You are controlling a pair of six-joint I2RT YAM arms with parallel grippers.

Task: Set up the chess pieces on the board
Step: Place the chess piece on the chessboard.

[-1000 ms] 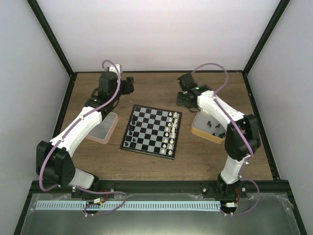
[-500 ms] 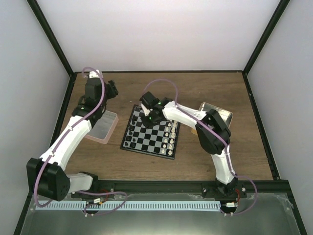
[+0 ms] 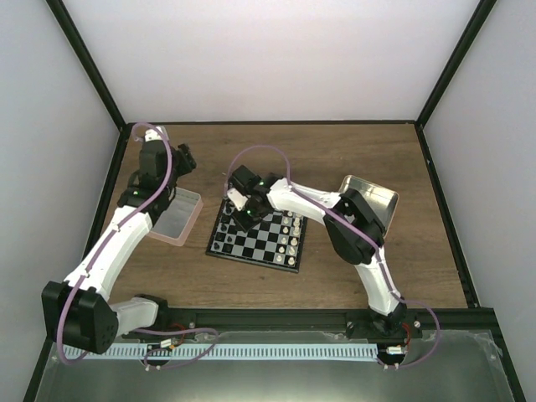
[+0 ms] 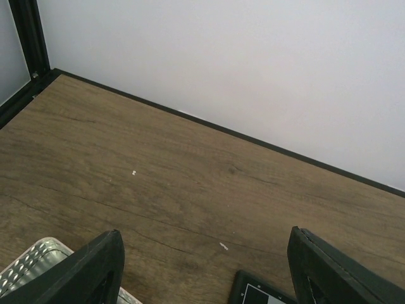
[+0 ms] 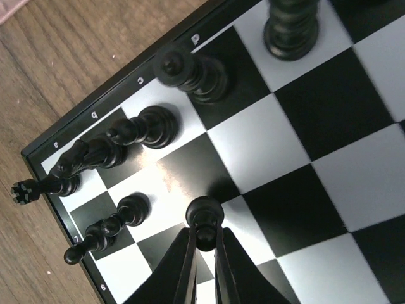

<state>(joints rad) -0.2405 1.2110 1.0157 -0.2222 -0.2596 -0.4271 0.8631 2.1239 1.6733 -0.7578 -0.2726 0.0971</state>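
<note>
Chess pieces (image 3: 221, 241) along left edge of board (image 3: 261, 239), mid-frame; right tool (image 3: 244, 211) over its upper-left corner | left wrist: left tool (image 4: 205, 253) spread wide, empty, above tabletop (image 4: 190, 164) | right wrist: right tool pinched narrow on black pawn (image 5: 204, 215), bottom centre, above board

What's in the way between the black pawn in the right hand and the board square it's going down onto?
Nothing visible. The right hand is shut on the pawn just over the board, and no piece shows under it. The nearest pawn stands one square to the side, clear of it.
</note>
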